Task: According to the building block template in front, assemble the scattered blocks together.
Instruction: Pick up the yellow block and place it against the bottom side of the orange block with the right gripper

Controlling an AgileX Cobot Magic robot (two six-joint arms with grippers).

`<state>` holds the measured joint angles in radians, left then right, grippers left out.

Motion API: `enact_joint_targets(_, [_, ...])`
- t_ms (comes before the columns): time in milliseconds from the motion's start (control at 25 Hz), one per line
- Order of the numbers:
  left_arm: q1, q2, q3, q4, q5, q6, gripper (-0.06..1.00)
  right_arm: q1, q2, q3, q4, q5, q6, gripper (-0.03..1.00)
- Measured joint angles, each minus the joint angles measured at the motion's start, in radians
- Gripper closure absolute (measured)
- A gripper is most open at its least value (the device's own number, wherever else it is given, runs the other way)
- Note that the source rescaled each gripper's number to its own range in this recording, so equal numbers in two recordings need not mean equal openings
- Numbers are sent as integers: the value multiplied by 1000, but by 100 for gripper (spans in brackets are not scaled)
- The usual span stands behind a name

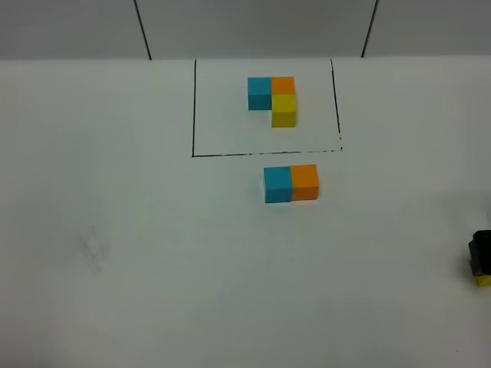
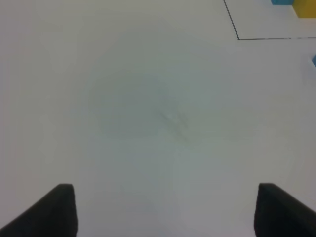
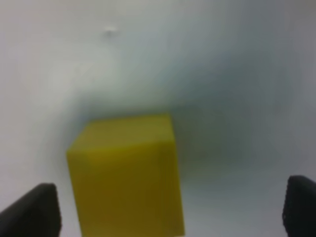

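Note:
The building block template (image 1: 275, 96) is an L of blue, orange and yellow cubes inside a thin black frame (image 1: 193, 115) at the back. Just in front of the frame, a loose light blue block (image 1: 277, 185) and a loose orange block (image 1: 304, 182) sit side by side, touching. A loose yellow block (image 3: 126, 173) rests on the table at the far right edge (image 1: 482, 280). My right gripper (image 3: 170, 197) straddles it, open, with a gap between each finger and the cube. My left gripper (image 2: 165, 197) is open over bare table with nothing between its fingers; it is out of the exterior high view.
The white table (image 1: 153, 253) ends at a grey wall at the back. In the left wrist view, a corner of the black frame (image 2: 238, 38) and part of the template's cubes (image 2: 305, 7) show at the picture's edge.

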<state>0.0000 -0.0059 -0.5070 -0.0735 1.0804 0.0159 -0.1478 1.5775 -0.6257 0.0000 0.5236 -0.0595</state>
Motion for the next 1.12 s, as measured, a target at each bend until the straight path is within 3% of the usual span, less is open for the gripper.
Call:
enact_joint_targets(360, [0,0,0,0,0,0,34,0,50,2,23,-5,-4,41])
enact_joint_targets(480, [0,0,0,0,0,0,34,0,54,3,25,-4,-4,59])
enact_joint_targets(600, [0,0,0,0,0,0,34,0,56,3,29,-2,-4,95])
enact_joint_targets(760, [0,0,0,0,0,0,34,11,54,3,51,20,18,95])
enact_joint_targets(880, [0,0,0,0,0,0,34,74,28,-9,62,77,88,95])
enact_joint_targets(1000, [0,0,0,0,0,0,34,191,-36,-35,54,106,237,95])
enact_joint_targets(1120, [0,0,0,0,0,0,34,356,-65,-73,-9,113,462,95])
